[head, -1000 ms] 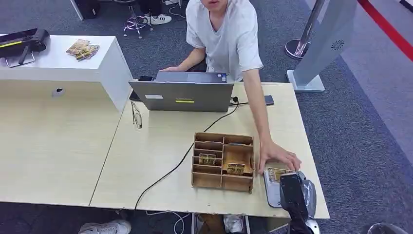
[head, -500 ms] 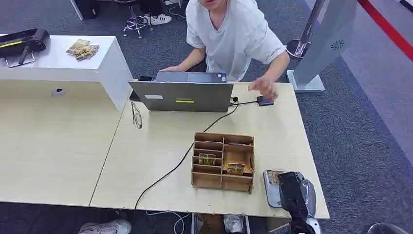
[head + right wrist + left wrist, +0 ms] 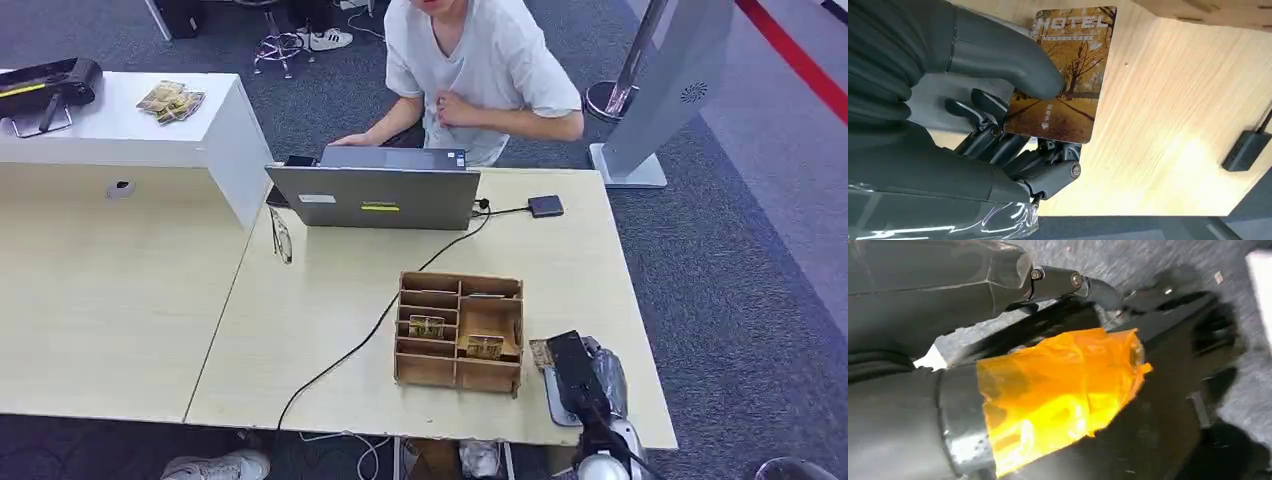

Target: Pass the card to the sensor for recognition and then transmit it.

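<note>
My right hand (image 3: pixel 577 376) hovers at the table's near right corner, over the grey sensor pad (image 3: pixel 556 402). It pinches a brown-gold hotel card (image 3: pixel 1066 75), thumb on the printed face and the fingers (image 3: pixel 1013 150) underneath. One corner of the card (image 3: pixel 540 352) pokes out of the hand towards the wooden box. In the left wrist view my left hand (image 3: pixel 1048 390) is a dark shape wrapped in orange tape above grey carpet; how its fingers lie is unclear.
A wooden compartment box (image 3: pixel 460 332) holding cards stands just left of the sensor. Behind it are an open laptop (image 3: pixel 378 196), a black cable (image 3: pixel 350 350), a small black box (image 3: pixel 545 206) and glasses (image 3: pixel 280 238). A person (image 3: pixel 480 70) sits behind the table.
The person's hand left the sensor and drew back to their chest. My right hand shifted left and away from the table edge with the card in it.
</note>
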